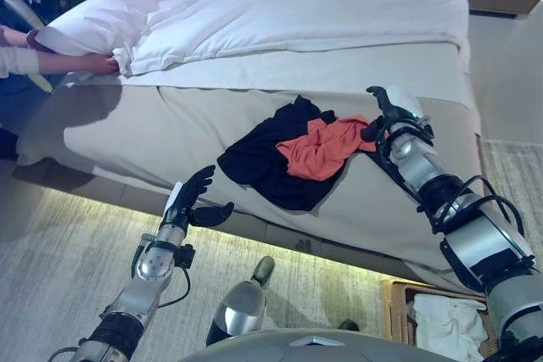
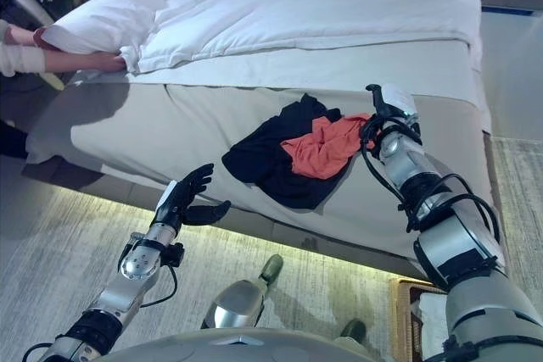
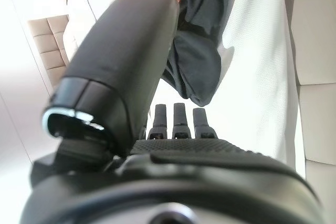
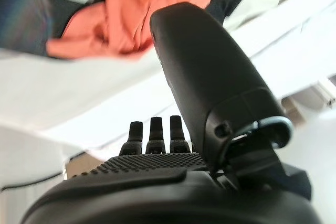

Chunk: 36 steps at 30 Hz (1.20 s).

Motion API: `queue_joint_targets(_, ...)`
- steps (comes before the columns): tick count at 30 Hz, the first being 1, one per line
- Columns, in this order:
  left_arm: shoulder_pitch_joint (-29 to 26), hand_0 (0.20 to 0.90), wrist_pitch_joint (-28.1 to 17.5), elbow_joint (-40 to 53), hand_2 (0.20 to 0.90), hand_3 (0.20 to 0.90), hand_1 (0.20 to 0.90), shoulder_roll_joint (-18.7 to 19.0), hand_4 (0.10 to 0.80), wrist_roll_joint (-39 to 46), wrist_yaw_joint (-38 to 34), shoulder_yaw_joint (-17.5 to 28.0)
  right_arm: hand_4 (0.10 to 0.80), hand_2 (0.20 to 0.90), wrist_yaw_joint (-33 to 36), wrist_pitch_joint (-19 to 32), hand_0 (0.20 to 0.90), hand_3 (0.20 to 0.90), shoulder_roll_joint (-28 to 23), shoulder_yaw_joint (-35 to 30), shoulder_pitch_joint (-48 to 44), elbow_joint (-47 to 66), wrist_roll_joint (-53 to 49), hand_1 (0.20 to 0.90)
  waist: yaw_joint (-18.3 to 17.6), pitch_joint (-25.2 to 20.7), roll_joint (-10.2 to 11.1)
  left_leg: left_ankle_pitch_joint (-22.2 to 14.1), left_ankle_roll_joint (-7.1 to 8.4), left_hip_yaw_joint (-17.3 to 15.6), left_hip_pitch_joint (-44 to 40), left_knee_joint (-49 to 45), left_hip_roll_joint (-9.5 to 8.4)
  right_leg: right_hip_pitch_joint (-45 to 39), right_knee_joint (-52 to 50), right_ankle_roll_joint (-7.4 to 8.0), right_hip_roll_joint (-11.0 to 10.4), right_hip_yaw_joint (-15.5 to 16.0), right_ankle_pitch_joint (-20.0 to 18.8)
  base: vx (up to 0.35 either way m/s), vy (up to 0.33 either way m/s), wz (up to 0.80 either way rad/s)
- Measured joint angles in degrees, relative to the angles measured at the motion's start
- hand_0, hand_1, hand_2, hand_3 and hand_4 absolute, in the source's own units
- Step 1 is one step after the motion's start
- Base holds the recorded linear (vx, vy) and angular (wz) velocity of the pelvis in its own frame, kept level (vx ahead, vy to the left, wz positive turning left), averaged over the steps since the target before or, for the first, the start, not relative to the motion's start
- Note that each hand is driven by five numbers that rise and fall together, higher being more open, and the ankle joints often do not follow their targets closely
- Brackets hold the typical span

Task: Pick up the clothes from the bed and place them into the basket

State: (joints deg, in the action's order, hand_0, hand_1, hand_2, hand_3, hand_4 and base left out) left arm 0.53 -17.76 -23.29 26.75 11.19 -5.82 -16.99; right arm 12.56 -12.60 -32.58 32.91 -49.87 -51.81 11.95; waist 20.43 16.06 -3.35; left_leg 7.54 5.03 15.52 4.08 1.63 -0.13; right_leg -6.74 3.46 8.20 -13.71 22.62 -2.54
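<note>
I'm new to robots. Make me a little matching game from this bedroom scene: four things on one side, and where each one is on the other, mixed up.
Things:
1. orange garment
2. black garment
3. basket
4. left hand

Places:
a. on the floor beside the bed, with white cloth in it
b. open in the air, off the bed's near edge
c. lying on top of the dark cloth
d. spread on the bed, partly under another garment

Pairs: 1-c, 2-d, 3-a, 4-b
</note>
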Motion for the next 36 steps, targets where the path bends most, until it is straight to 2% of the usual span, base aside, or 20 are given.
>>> queue_joint_targets(2, -1.5, 0.9, -2.0, 0.9, 0.9, 0.9, 0.9, 0.4, 0.8, 1.3, 0.0, -1.3, 0.8, 0.9, 0.4, -0.4, 0.9, 0.9, -0.3, 0.4, -3.4, -2.5, 0.2, 0.9, 0.6, 3.6, -1.2, -0.4, 0.34, 0.3, 3.2, -2.5, -0.24, 3.8, -3.8, -0.04, -0.6, -0.1, 1.2, -0.09, 0.046, 0.09)
queue_joint_targets(5, -3.7, 0.9, -3.2, 3.9, 0.9, 0.9, 0.9, 0.6, 0.8, 2.3, 0.0, -1.4, 0.8, 0.9, 0.7, -0.8, 0.9, 0.9, -1.7, 0.8, -7.2, -4.6, 0.5, 0.9, 1.4, 9.6, -2.1, -1.4, 0.03, 0.6, 7.8, -6.9, -1.3, 9.8, -12.3, -0.22, -2.6, -0.6, 4.6, -0.015, -0.011, 0.07)
queue_joint_targets(7, -4.8, 0.9, -4.3, 6.3, 0.9, 0.9, 0.9, 1.5, 0.8, 2.4, -0.4, -1.4, 0.8, 0.9, 0.8, -1.5, 0.9, 0.9, -2.9, 1.1, -8.6, -4.7, 0.5, 0.9, 2.0, 13.9, -2.2, -2.9, -0.6, 0.4, 9.7, -10.9, -3.01, 13.6, -20.1, -0.75, -5.1, -1.8, 7.9, -0.019, 0.042, 0.09)
queue_joint_targets(8, -5.0, 0.9, -4.9, 6.7, 0.9, 0.9, 0.9, 1.9, 0.8, 2.4, -0.4, -1.5, 0.8, 0.9, 0.7, -1.9, 0.9, 0.9, -3.1, 1.2, -8.6, -4.9, 0.5, 0.9, 2.0, 14.7, -2.1, -4.0, -1.04, 0.5, 11.1, -12.5, -3.87, 15.4, -23.3, -1.0, -6.4, -1.9, 9.5, -0.005, 0.047, 0.18)
queue_joint_targets(10, -4.6, 0.9, -6.1, 7.4, 0.9, 0.9, 0.9, 2.6, 0.8, 2.5, -1.9, -1.5, 0.8, 0.9, 0.7, -2.5, 0.9, 0.9, -3.1, 1.3, -9.7, -5.1, 0.5, 0.9, 2.6, 14.8, -2.1, -5.2, -1.6, 0.2, 15.1, -16.5, -5.24, 19.9, -27.8, -1.18, -7.7, -3.0, 10.9, -0.024, 0.058, 0.08)
queue_joint_targets(12, -4.2, 0.9, -6.3, 8.9, 0.9, 0.9, 0.9, 3.7, 0.8, 2.7, -3.2, -1.6, 0.8, 0.9, 1.1, -3.0, 0.9, 0.9, -3.3, 1.8, -12.1, -5.1, 0.5, 0.9, 2.9, 14.9, -2.2, -6.0, -2.11, -0.1, 19.4, -20.1, -5.71, 23.8, -30.5, -1.0, -8.0, -3.8, 11.5, -0.045, 0.056, -0.04)
queue_joint_targets(18, -3.8, 0.9, -8.6, 12.2, 0.9, 0.9, 0.9, 3.8, 0.8, 4.6, -5.2, -2.6, 0.8, 0.9, 4.0, -4.6, 0.9, 0.9, -4.7, 3.5, -18.2, -5.6, 0.4, 0.9, 2.9, 14.9, -2.3, -9.3, -2.64, 0.0, 31.7, -30.9, -6.68, 35.1, -38.7, -2.71, -8.4, -5.5, 13.7, -0.019, 0.053, 0.0)
queue_joint_targets(23, -3.4, 0.9, -9.8, 13.6, 0.9, 0.9, 0.9, 4.7, 0.8, 5.8, -6.4, -3.1, 0.8, 0.9, 5.5, -4.9, 0.9, 0.9, -5.4, 4.8, -21.4, -5.6, -0.1, 0.9, 2.7, 14.9, -2.3, -11.5, -3.12, -0.1, 38.6, -37.4, -7.07, 41.5, -43.6, -3.01, -8.5, -7.1, 14.9, -0.014, 0.056, -0.06)
queue_joint_targets(26, -3.0, 0.9, -9.9, 14.0, 0.9, 0.9, 0.9, 4.8, 0.8, 6.2, -7.2, -3.2, 0.8, 0.9, 6.2, -4.9, 0.9, 0.9, -5.7, 5.7, -23.1, -6.0, -0.1, 0.9, 2.6, 14.9, -2.3, -11.5, -3.09, -0.1, 41.7, -39.4, -7.17, 44.7, -45.0, -3.01, -8.5, -8.1, 14.9, -0.036, 0.025, -0.07)
queue_joint_targets(27, -2.7, 0.9, -9.9, 14.5, 0.9, 0.9, 0.9, 4.8, 0.8, 6.2, -7.8, -3.2, 0.586, 0.716, 6.5, -5.0, 0.716, 0.686, -5.8, 6.0, -23.9, -6.1, -0.1, 0.716, 2.6, 14.9, -2.3, -11.7, -2.81, -0.1, 42.7, -39.6, -7.21, 45.7, -45.1, -2.98, -8.4, -8.1, 14.9, -0.078, 0.003, -0.08)
queue_joint_targets(28, -2.5, 0.9, -9.9, 15.1, 0.9, 0.9, 0.9, 4.9, 0.8, 6.2, -8.2, -3.3, 0.27, 0.446, 7.0, -5.0, 0.446, 0.37, -6.2, 6.3, -24.5, -6.2, -0.1, 0.446, 2.6, 14.9, -2.3, -11.6, -3.01, -0.1, 43.7, -39.8, -7.12, 46.8, -45.4, -2.96, -8.4, -8.2, 14.9, -0.083, -0.014, -0.06)
queue_joint_targets(29, -2.2, 0.9, -10.1, 16.0, 0.9, 0.9, 0.9, 4.9, 0.8, 6.2, -8.8, -3.3, 0.1, 0.3, 7.3, -5.0, 0.3, 0.2, -6.6, 6.8, -25.3, -6.2, -0.2, 0.3, 2.6, 14.9, -2.3, -11.5, -3.12, 0.0, 44.6, -40.1, -7.13, 47.6, -45.4, -2.83, -8.3, -8.3, 15.0, -0.078, -0.02, -0.04)
queue_joint_targets(36, -2.4, 0.9, -10.2, 17.1, 0.9, 0.9, 0.9, 5.8, 0.8, 6.2, -9.8, -3.2, 0.1, 0.3, 8.2, -5.6, 0.3, 0.2, -7.2, 7.4, -27.3, -6.2, -1.8, 0.3, 2.6, 14.9, -2.3, -11.5, -3.14, -0.1, 45.6, -41.5, -7.07, 48.4, -45.4, -2.75, -7.5, -9.5, 15.1, -0.058, -0.025, -0.05)
